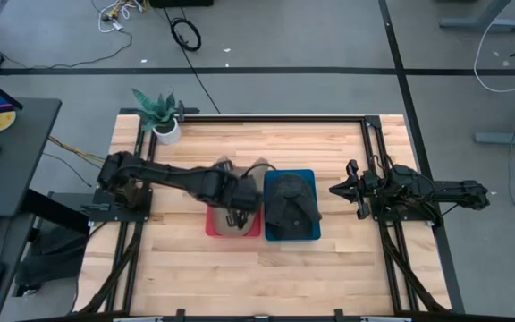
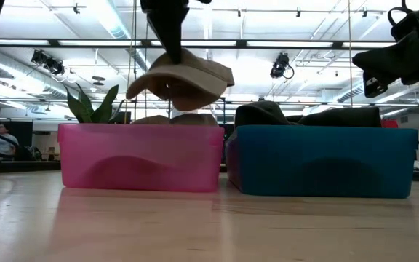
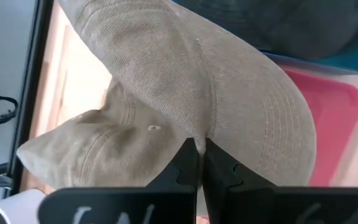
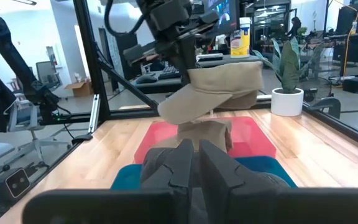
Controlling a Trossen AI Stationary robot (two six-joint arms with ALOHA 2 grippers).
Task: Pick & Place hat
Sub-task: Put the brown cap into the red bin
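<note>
- Left hand (image 2: 172, 54) clenched on a tan hat (image 2: 184, 78), pinching the cloth between its two fingers (image 3: 188, 163); the wrist view shows the fabric caught right at the fingertips.
- The tan hat hangs under the left hand, clear above the pink bin (image 2: 140, 156), brim tilted down to one side.
- More tan cloth lies inside the pink bin (image 4: 209, 134), directly below the left hand and the lifted hat; what it is cannot be told.
- The pink bin sits on the wooden tabletop (image 1: 329, 259), with a blue bin (image 2: 322, 160) touching or just beside it, on the side toward the right hand.
- A dark hat (image 1: 291, 206) rests in the blue bin, its crown rising above the rim.
- Right hand (image 1: 336, 189) hovers apart from the blue bin, on the far side from the left hand, fingers drawn nearly together and grasping nothing.
- A potted plant (image 1: 161, 114) stands at the tabletop's corner, well away from both hands, behind the left arm.
- A person (image 2: 3, 138) sits in the room beyond the tabletop, seen in the low view.
</note>
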